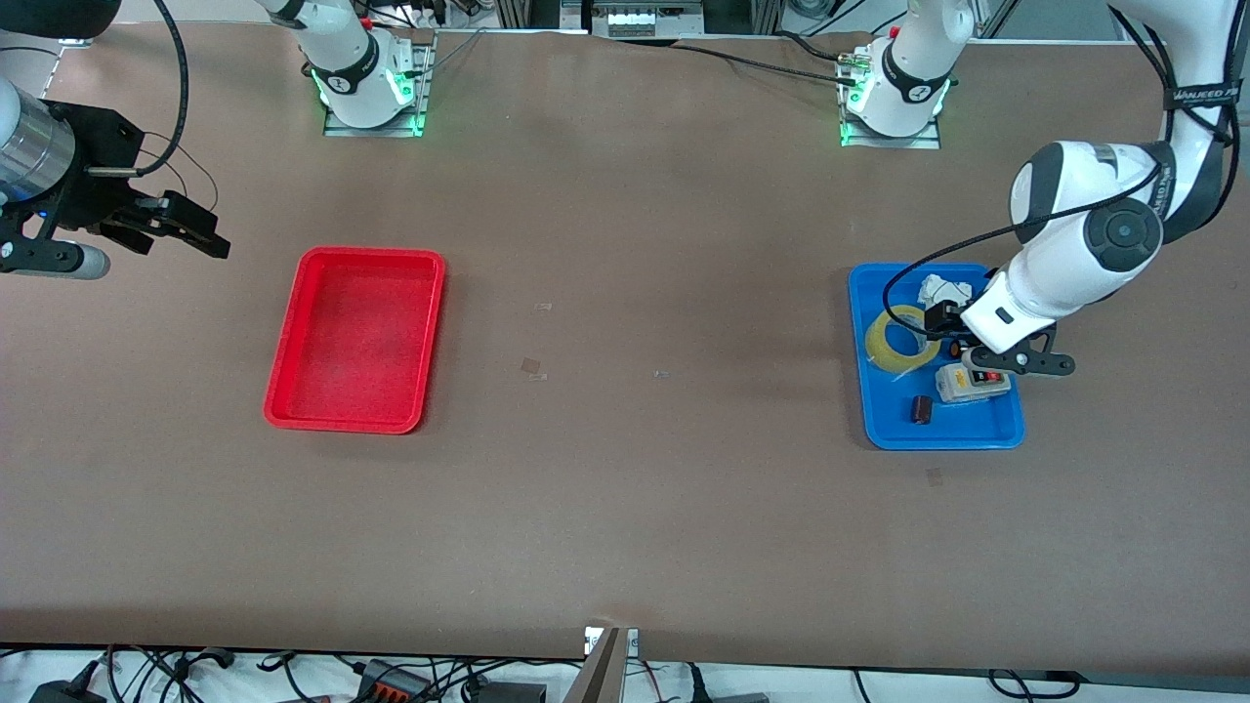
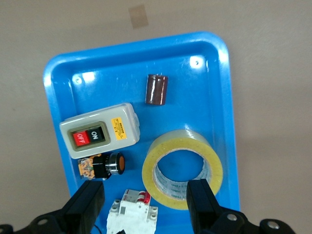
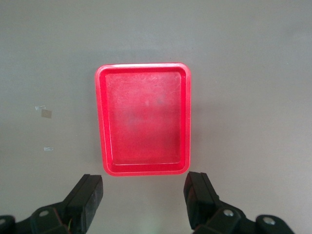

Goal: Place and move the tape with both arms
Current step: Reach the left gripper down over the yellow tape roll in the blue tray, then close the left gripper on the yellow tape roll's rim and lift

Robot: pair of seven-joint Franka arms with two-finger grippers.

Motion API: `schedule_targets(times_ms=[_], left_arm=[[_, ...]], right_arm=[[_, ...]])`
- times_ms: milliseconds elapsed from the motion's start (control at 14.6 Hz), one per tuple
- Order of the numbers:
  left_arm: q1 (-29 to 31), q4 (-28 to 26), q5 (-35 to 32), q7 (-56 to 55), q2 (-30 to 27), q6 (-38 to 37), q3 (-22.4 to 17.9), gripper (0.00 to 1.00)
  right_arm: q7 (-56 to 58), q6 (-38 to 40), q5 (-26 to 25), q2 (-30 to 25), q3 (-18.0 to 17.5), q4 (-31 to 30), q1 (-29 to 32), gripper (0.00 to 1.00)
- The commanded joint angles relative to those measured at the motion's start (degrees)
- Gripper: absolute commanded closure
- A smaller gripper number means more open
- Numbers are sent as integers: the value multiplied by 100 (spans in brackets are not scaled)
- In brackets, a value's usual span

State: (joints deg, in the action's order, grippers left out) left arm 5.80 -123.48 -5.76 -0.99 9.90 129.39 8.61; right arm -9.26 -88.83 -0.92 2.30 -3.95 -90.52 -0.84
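where walls crowd, tape point(image 2: 182, 168) mid-tray point(image 2: 222, 87)

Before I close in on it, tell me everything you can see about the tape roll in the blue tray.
The tape is a ring-shaped roll of translucent yellowish tape with a wide centre hole and printing on its inner core. It lies flat in the blue tray, beside the grey on/off switch box and toward the right arm's end of the tray. Nothing grips it: the left gripper hangs open above the tray, one finger overlapping the roll's rim in the wrist view; contact cannot be judged.
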Motion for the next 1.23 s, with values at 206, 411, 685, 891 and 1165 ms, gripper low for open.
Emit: schedule_targets(times_ms=[206, 411, 685, 891, 1165], left_arm=[[70, -159, -128, -77, 328, 481, 35, 0], [299, -150, -128, -86, 644, 832, 44, 0], [299, -150, -128, -86, 969, 1017, 44, 0], [290, -159, -128, -86, 996, 1053, 44, 0], [255, -159, -128, -86, 1101, 1053, 44, 0]], right_arm=[[-41, 33, 13, 43, -18, 122, 31, 2], [-33, 33, 13, 43, -18, 122, 31, 2], [-32, 41, -5, 43, -18, 114, 31, 2], [-32, 41, -14, 43, -18, 114, 40, 2], [-32, 41, -14, 43, -18, 105, 40, 2]])
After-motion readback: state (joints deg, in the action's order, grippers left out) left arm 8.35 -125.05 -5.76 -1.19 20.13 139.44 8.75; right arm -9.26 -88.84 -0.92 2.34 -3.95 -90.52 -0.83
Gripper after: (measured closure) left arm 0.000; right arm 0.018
